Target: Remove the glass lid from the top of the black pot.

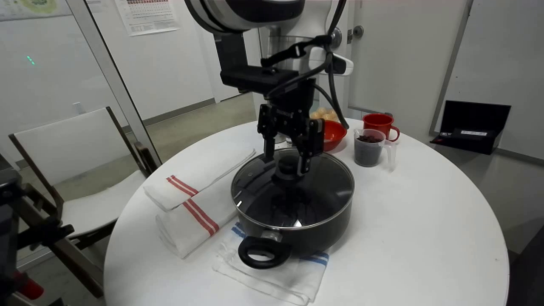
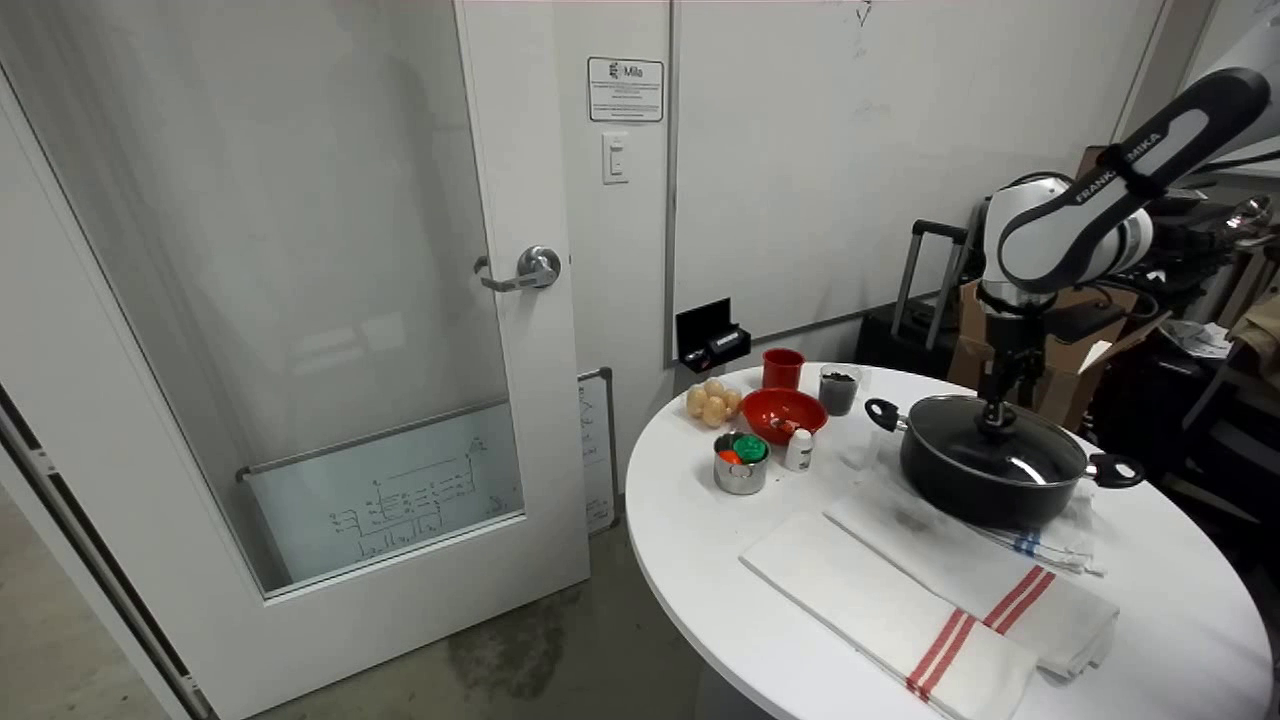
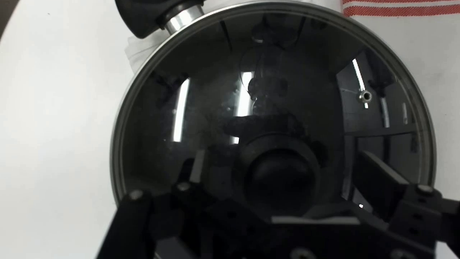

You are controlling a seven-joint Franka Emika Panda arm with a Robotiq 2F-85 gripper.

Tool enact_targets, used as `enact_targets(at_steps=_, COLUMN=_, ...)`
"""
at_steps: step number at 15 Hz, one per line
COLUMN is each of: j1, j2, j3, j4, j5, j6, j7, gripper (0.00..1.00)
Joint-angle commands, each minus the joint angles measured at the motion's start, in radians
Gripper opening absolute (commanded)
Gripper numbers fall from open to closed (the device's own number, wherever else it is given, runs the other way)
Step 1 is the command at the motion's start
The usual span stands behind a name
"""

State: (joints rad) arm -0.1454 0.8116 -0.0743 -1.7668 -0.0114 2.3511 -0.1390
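Observation:
The round clear glass lid (image 1: 259, 195) with a thin metal rim sits on the wide black pot (image 1: 318, 238). In an exterior view the lid (image 2: 950, 440) and pot (image 2: 985, 498) show again, with both side handles. The lid's black knob (image 3: 282, 176) lies between my fingers in the wrist view. My gripper (image 1: 285, 162) points down over the middle of the lid. Its fingers stand open on either side of the knob, with gaps to it in the wrist view (image 3: 287, 171). The lid (image 3: 208, 97) fills most of the wrist view. The pot's inside is dark behind the glass.
A blue-striped cloth (image 1: 289, 276) lies under the pot, and red-striped towels (image 1: 191, 221) lie beside it. A measuring cup (image 1: 368, 151), red mug (image 1: 378, 123), red bowl (image 1: 335, 134), steel cup (image 2: 740, 474) and white bottle (image 2: 799, 452) stand on the round white table (image 1: 425, 221).

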Motion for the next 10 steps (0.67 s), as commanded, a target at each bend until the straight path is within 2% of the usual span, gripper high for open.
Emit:
enact_targets(at_steps=1, j1=0.007, j2=0.030, j3=-0.003, j4=0.035, j5=-0.013, j6=0.015, j7=0.023, gripper=1.00)
enact_targets(at_steps=4, j1=0.007, j2=0.033, j3=-0.004, j4=0.039, j5=-0.013, j6=0.017, j7=0.022, gripper=1.00)
enact_targets(at_steps=5, j1=0.006, j2=0.033, j3=-0.003, j4=0.040, j5=-0.013, j6=0.018, j7=0.020, gripper=0.80)
enact_targets(at_steps=10, j1=0.003, j2=0.031, j3=-0.001, j4=0.042, j5=-0.011, j6=0.021, j7=0.016, gripper=0.45)
